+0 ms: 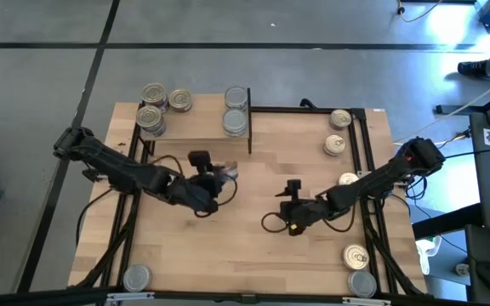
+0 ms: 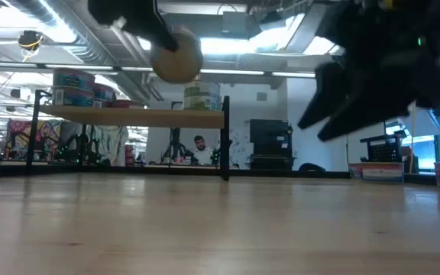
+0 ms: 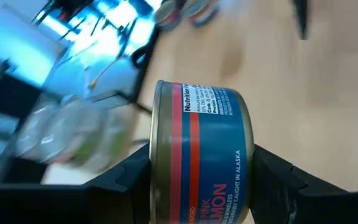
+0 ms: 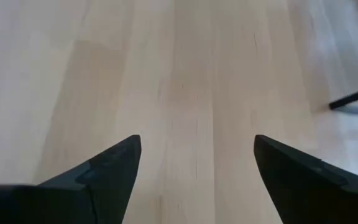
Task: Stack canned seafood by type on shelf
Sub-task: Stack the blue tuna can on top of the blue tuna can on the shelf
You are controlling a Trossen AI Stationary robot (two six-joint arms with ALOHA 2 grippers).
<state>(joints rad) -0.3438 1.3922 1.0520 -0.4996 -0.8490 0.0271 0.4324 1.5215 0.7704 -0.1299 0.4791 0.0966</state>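
My left gripper [image 3: 197,186] clamps 1 salmon tin [image 3: 201,155]; right gripper [image 4: 194,168] gapes empty; shelf [image 1: 196,127] holds several, 6 remain loose.

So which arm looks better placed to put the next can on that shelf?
Probably the left: its gripper already holds a blue salmon tin near the shelf. The right gripper is open, empty, farther away.

left gripper [image 1: 219,180] sits just off the shelf [image 1: 196,127] front edge, holding a tin [image 1: 225,175]. on shelf: tins in three spots [image 1: 154,106] at its left end, stacked pair [image 1: 236,110] with at least one tin behind it at its right end. right gripper [image 1: 293,206] over bare table [image 1: 245,246], well right of shelf; loose tins [image 1: 339,132] further right.
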